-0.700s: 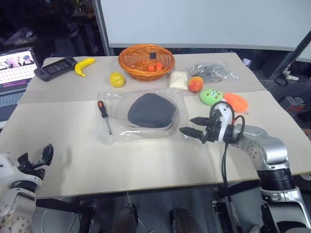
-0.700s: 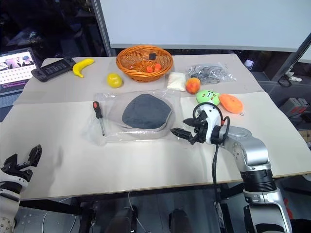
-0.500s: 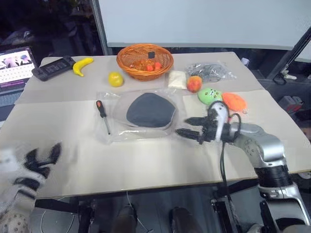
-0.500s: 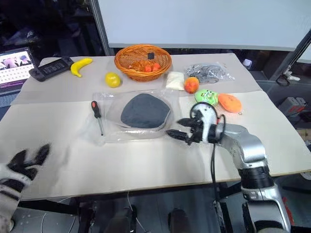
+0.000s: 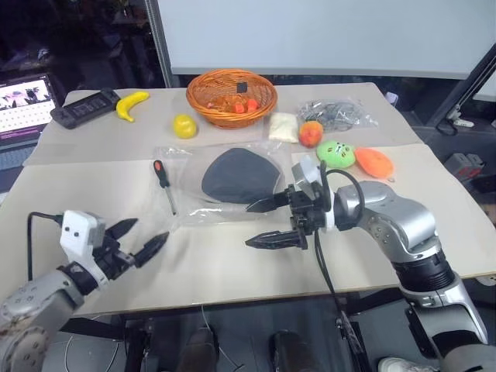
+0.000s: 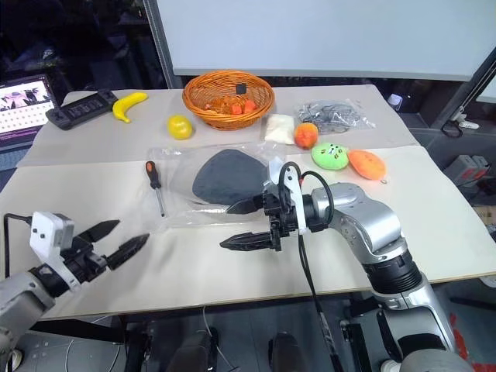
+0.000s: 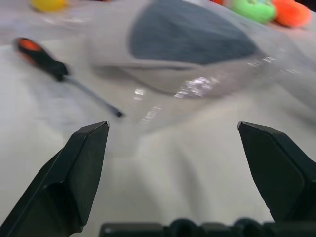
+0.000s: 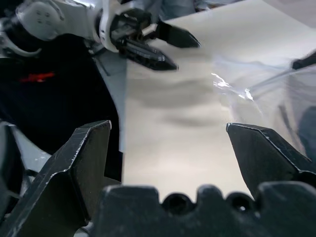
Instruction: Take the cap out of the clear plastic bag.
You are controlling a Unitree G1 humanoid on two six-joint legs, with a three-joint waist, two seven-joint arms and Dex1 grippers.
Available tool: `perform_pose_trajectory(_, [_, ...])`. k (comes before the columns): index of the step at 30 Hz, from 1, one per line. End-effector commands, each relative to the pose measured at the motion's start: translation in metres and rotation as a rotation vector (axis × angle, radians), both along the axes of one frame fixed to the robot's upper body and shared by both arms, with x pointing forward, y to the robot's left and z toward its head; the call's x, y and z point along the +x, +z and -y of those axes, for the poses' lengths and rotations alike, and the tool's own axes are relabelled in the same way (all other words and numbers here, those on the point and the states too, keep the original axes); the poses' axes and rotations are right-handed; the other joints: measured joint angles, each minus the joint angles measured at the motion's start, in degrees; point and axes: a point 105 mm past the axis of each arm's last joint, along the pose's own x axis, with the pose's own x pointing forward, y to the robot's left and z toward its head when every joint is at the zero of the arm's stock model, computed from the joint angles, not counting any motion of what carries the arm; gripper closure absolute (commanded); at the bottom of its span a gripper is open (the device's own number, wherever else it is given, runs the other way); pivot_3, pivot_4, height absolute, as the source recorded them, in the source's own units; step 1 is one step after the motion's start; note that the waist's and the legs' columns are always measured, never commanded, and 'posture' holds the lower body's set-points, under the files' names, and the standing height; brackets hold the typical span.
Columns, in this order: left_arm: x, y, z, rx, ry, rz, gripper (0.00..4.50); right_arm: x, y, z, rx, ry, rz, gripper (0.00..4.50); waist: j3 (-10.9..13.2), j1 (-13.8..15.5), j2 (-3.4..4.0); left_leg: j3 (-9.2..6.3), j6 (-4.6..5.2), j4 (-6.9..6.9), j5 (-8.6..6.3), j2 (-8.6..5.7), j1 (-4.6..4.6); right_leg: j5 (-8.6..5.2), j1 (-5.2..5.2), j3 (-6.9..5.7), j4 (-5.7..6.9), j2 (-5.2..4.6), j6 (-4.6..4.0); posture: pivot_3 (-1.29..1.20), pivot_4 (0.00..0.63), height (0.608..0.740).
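At the near left of the worktop [image 5: 93, 194], the left tool [image 5: 141, 239] is seen with its two black fingers spread wide and nothing between them; it is aimed to the right and slightly far, toward the bag, and is held well apart from it. Farther back on the left, a dark controller-like device [image 5: 84, 108] and a banana [image 5: 132, 105] are laid side by side, and a yellow fruit [image 5: 184, 125] sits to their right.

A screwdriver [image 5: 165, 184] with an orange and black handle is laid on the left part of the clear plastic bag [image 5: 225, 186], its handle at the far end and its tip at the near end. The bag lies flat near the middle of the worktop, with its long axis running left to right. The cap [image 5: 240, 176] is inside the bag, resting flat with its dark grey side up; its broad rounded part is toward the left and it narrows toward the right and near side.

Behind the bag stands an orange wicker basket [image 5: 232, 97]. The right tool [image 5: 271, 222] is held at the near right corner of the bag, pointing left, its fingers spread wide with nothing gripped; the far finger overlaps the bag's edge in the head views, though contact cannot be told. To the right, a peach [image 5: 311, 133], a green toy [image 5: 336, 153] and an orange toy [image 5: 375, 162] are lined up.
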Motion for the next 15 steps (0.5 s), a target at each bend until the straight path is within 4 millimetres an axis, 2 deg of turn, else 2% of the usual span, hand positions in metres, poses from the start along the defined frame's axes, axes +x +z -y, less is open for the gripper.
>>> perform_pose_trajectory(1, [0.037, 0.019, -0.021, -0.116, 0.197, 0.063, 0.00, 0.000, 0.003, 0.002, 0.011, -0.018, 0.034, 0.06, 0.0, 0.7, -0.01, -0.01, 0.00, 0.05, 0.00, 0.00, -0.01, 0.00, 0.03, -0.01, -0.01, 0.00, 0.01, 0.00, 0.150, 0.740])
perform_pose_trajectory(5, [0.073, 0.033, 0.005, -0.195, 0.158, 0.087, 0.00, 0.001, -0.001, 0.003, 0.002, -0.039, 0.035, 0.06, 0.0, 1.4, -0.14, -0.05, 0.01, 0.17, -0.01, -0.04, -0.10, 0.06, 0.08, -0.02, -0.02, 0.04, 0.16, 0.00, 0.150, 0.740])
perform_pose_trajectory(9, [0.105, 0.025, 0.037, -0.209, 0.125, 0.025, 0.00, 0.001, 0.000, 0.004, 0.008, -0.053, 0.034, 0.06, 0.0, 1.3, -0.15, -0.06, 0.03, 0.20, -0.02, -0.11, -0.19, 0.11, 0.06, -0.02, -0.03, -0.02, 0.23, 0.00, 0.150, 0.740])
perform_pose_trajectory(12, [0.126, -0.011, 0.045, -0.199, 0.196, -0.139, 0.00, 0.001, 0.001, 0.006, 0.011, -0.062, 0.038, 0.06, 0.0, 1.2, -0.15, -0.07, 0.03, 0.22, -0.02, -0.12, -0.17, 0.11, 0.07, -0.01, 0.01, -0.02, 0.23, 0.00, 0.150, 0.740])
perform_pose_trajectory(13, [0.128, -0.019, 0.044, -0.189, 0.223, -0.173, 0.00, 0.001, 0.001, 0.006, 0.011, -0.064, 0.039, 0.06, 0.0, 0.9, -0.15, -0.07, 0.04, 0.24, -0.02, -0.12, -0.17, 0.12, 0.06, -0.01, 0.01, -0.01, 0.24, 0.00, 0.150, 0.740])
perform_pose_trajectory(15, [0.129, -0.047, 0.043, -0.195, 0.293, -0.307, 0.00, 0.001, 0.002, 0.006, 0.014, -0.067, 0.042, 0.06, 0.0, 0.4, -0.15, -0.06, 0.04, 0.21, -0.03, -0.11, -0.16, 0.12, 0.04, 0.04, 0.01, 0.00, 0.24, 0.00, 0.150, 0.740])
